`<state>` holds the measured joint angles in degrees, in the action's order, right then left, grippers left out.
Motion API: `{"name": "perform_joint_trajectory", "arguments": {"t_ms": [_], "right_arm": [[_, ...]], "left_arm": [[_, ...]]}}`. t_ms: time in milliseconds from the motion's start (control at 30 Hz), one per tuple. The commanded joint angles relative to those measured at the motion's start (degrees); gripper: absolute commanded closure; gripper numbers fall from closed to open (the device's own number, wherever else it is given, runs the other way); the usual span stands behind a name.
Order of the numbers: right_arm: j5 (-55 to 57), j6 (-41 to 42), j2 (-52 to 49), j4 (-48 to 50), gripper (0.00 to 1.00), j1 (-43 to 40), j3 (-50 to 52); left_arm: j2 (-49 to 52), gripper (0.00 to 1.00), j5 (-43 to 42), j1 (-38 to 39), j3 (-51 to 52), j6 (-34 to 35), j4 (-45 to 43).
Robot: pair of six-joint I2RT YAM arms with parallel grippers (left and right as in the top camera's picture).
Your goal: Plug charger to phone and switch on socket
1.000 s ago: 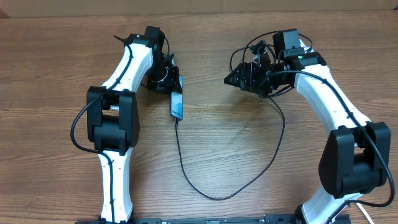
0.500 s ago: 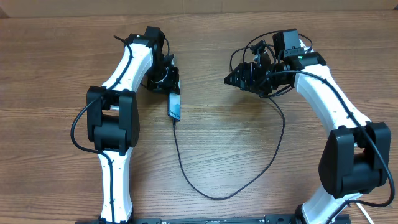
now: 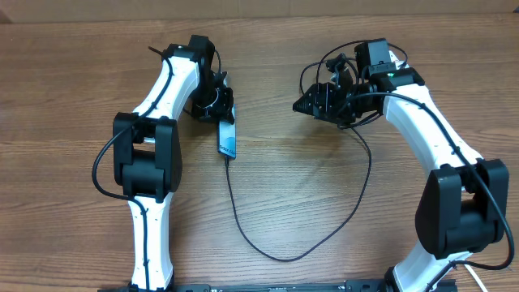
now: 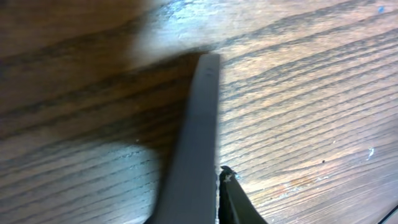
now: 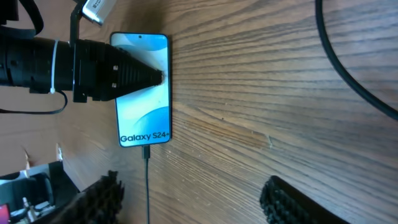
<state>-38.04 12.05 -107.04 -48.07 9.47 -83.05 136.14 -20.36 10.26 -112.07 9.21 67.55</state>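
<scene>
Two arms work at a wooden table (image 3: 308, 191). The left gripper (image 3: 222, 112) has its jaws drawn almost together across the thin body of the phone (image 5: 146, 118), at the phone's upper end. One black finger (image 5: 127, 74) lies over the screen; the opposing finger is hidden behind the handset. In the left wrist view the phone appears edge-on, with a dark fingertip (image 4: 231, 196) touching its side.

The phone sits left of centre, just below the left gripper, and seems tipped up on one long edge rather than lying flat. The charger (image 3: 280, 256) runs from the phone's lower end in a slack loop across the table and up under the right arm. Its connector (image 5: 147, 151) appears to be in the port, though how deeply it is seated cannot be judged. The right gripper (image 3: 303, 103) has its jaws wide apart with nothing between them, well apart from the phone. The socket is not visible in any view.

Judged step: steadying the phone with the connector in. Good practice:
- Hold the pinch at the upper end, clear of the port.
- Lower the handset slowly so that no pull reaches the connector.
- Release only once the phone rests flat.

The free right gripper seems the likelier one for the switch.
</scene>
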Motion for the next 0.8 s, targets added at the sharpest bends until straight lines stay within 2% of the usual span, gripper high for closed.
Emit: {"name": "perform_joint_trajectory", "arguments": {"t_ms": [0, 100, 133, 267, 400, 433, 767], "right_arm": [[1.31, -0.35, 0.63, 0.46, 0.44, 3.56, -0.85], [2.49, 0.61, 0.63, 2.21, 0.67, 7.43, -0.20], [3.63, 1.64, 0.63, 2.82, 0.69, 8.63, 0.15], [9.79, 7.23, 0.63, 5.01, 0.72, 12.83, 1.27], [10.36, 10.45, 0.59, 6.97, 0.72, 14.78, 1.60], [10.91, 11.23, 0.59, 7.17, 0.72, 14.93, 1.60], [11.67, 12.22, 0.59, 7.30, 0.71, 14.91, 1.62]], "left_arm": [[-0.48, 0.96, -1.20, -0.04, -0.48, 1.27, 0.13], [-0.48, 0.96, -2.62, -0.11, -0.48, 2.91, 0.11], [-0.48, 0.96, -2.80, -0.15, -0.48, 3.32, 0.11], [-0.48, 0.94, -3.19, -0.15, -0.46, 3.28, 0.15], [-0.48, 0.78, -3.10, -0.15, -0.46, 3.28, 0.11], [-0.48, 0.76, -3.04, -0.15, -0.48, 3.26, 0.13], [-0.48, 0.79, -2.95, -0.15, -0.48, 3.26, 0.09]]}}
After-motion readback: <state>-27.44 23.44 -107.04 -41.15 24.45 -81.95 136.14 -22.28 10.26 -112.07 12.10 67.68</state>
